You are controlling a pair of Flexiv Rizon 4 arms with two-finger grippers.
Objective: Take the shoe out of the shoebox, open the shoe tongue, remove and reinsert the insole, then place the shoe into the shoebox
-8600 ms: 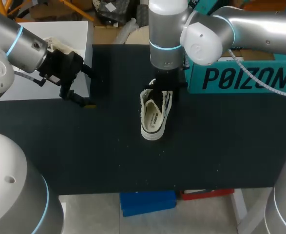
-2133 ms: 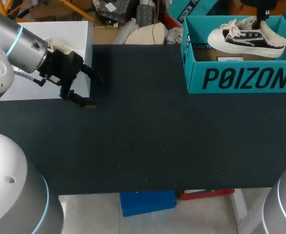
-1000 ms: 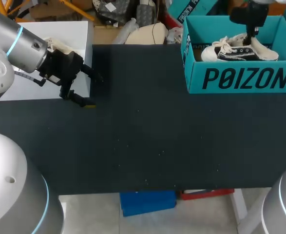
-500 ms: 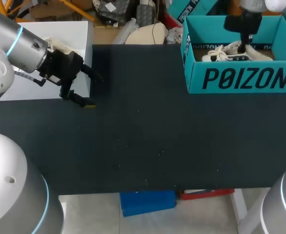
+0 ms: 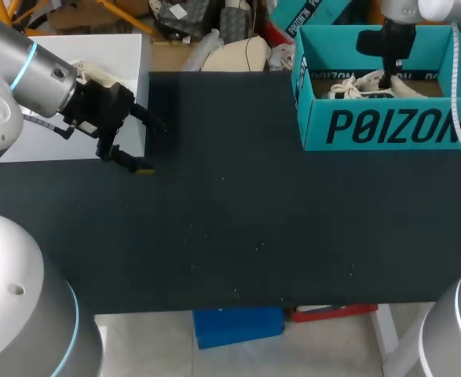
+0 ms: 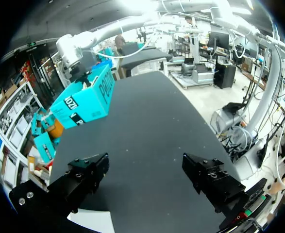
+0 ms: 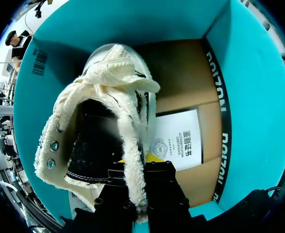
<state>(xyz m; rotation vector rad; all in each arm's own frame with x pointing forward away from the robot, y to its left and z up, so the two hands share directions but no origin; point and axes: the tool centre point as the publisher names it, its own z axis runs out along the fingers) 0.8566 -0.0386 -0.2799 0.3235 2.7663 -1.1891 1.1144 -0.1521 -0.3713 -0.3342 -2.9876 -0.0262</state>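
The shoe (image 7: pixel 91 141), black with a cream fleece lining and white laces, is found inside the teal shoebox (image 5: pixel 387 126), which is placed at the far right corner of the black worktop (image 5: pixel 238 228). The shoe is held by the right gripper (image 7: pixel 141 167): its fingers are closed narrowly from both sides on the fleece edge of the shoe opening. In the head view only the laces and the upper part of the shoe are seen above the front wall of the box. Whether the sole is resting on the cardboard bottom cannot be told. A white printed card (image 7: pixel 178 138) is seen lying on that bottom beside the shoe. The left gripper (image 6: pixel 144 167) is held over the far left part of the worktop, well apart from the shoebox. Its fingers are spread wide and nothing is held between them.
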